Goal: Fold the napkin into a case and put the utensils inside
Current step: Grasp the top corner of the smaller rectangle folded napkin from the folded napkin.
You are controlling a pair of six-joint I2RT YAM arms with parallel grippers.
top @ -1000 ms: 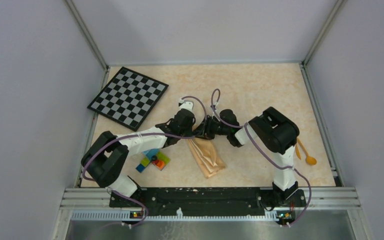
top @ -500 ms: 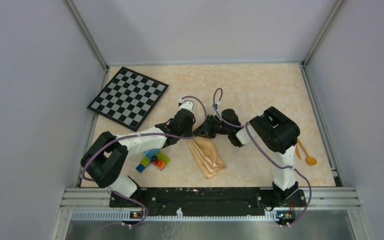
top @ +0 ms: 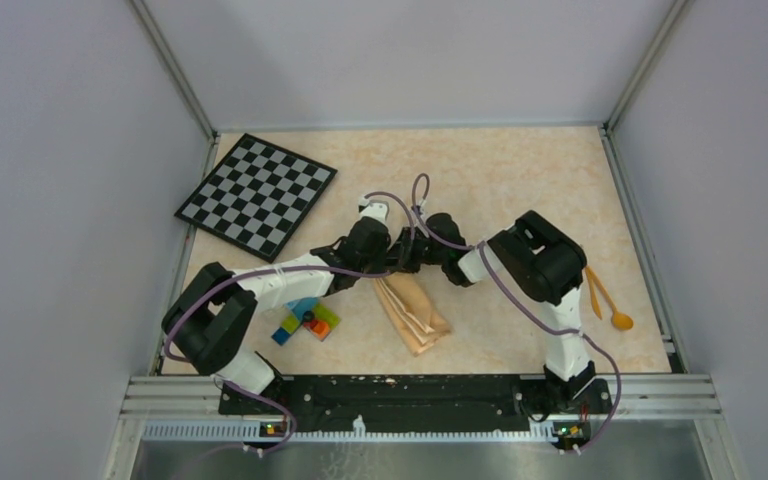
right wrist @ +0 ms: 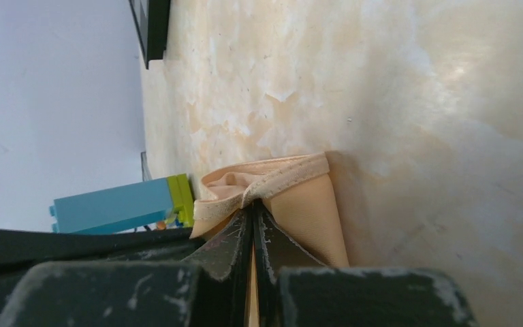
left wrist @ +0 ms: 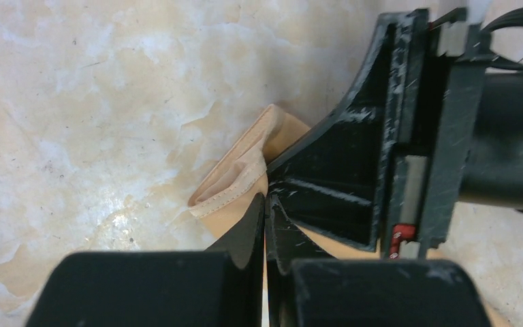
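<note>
Peach-orange cloth, the napkin (top: 415,314), lies folded into a narrow flat strip on the tabletop (top: 520,180). It sits a little back from the near edge, about midway between the left and right edges. Its long axis slants from its near end, which lies toward the right, to its far end, which lies toward the left.

Left of it, also close to the near edge, is a small cluster of coloured toy bricks (top: 306,318), apart from the cloth. By the right edge, well away from the napkin, lie the orange-yellow utensils (top: 612,308), the spoon's round bowl toward the near side.

Both arms reach to the napkin's far end. The left gripper (left wrist: 266,208) has its fingers pressed together with a sliver of peach cloth between them, pinching the fabric beside the stitched hem (left wrist: 235,187). The right gripper (right wrist: 252,212) comes in from the opposite side with its jaws likewise closed. Its tips nip the hem where it bunches into a small pucker. The two grippers sit just beside each other, tip to tip.

Farther back, at the far left corner, a black-and-white checkerboard (top: 257,193) lies flat, turned at an angle to the edges.
</note>
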